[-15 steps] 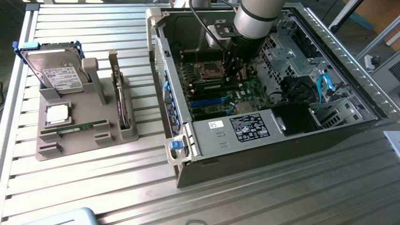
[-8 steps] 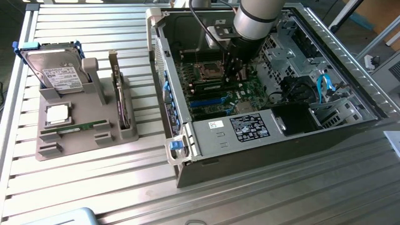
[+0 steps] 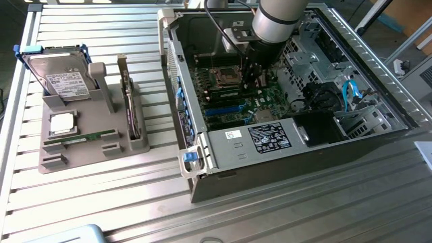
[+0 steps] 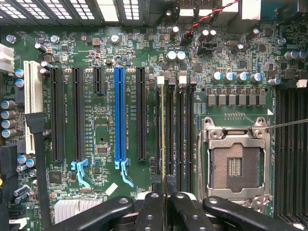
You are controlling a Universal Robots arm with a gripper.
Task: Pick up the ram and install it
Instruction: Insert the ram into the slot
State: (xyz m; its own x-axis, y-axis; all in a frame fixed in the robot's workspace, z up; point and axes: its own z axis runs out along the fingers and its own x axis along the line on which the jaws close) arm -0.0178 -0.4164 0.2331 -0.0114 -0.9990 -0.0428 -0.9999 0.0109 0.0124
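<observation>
Gripping: we see the claw [image 4: 165,198] clenched on the ram [image 4: 163,134], its two inner fingers [image 4: 150,211] drawn in to a narrow gap.
Ram against claw: the stick's thin edge runs straight out of that gap between the fingertips and reaches away over the motherboard [image 4: 108,125].
Ram's place: it stands on edge in line with the row of memory slots [image 4: 179,134], at the slot farthest from the processor socket [image 4: 234,161] and nearest the long black expansion slot [image 4: 141,113]. We cannot tell whether it is seated in that slot or held just above it.
Ram's look: in the wrist view we meet it edge-on, so it reads as a thin, straight, yellow-green line about as long as the slots beside it. Its chips are hidden from us.
Arm: in the exterior view the arm [image 3: 276,20] reaches down into the open computer case [image 3: 378,66], with the claw low over the middle of the board.
Case: it lies on its side and takes up the worktop [image 3: 101,202]'s far corner on the exterior view's right.
Holder: a grey holder [image 3: 57,162] sits near the worktop's edge on the exterior view's left, well apart from the case. It carries a hard drive [image 3: 64,76], a square silver chip [image 3: 62,123], an upright green card [image 3: 128,101] and a narrow green strip [image 3: 91,136] standing on its long edge.
</observation>
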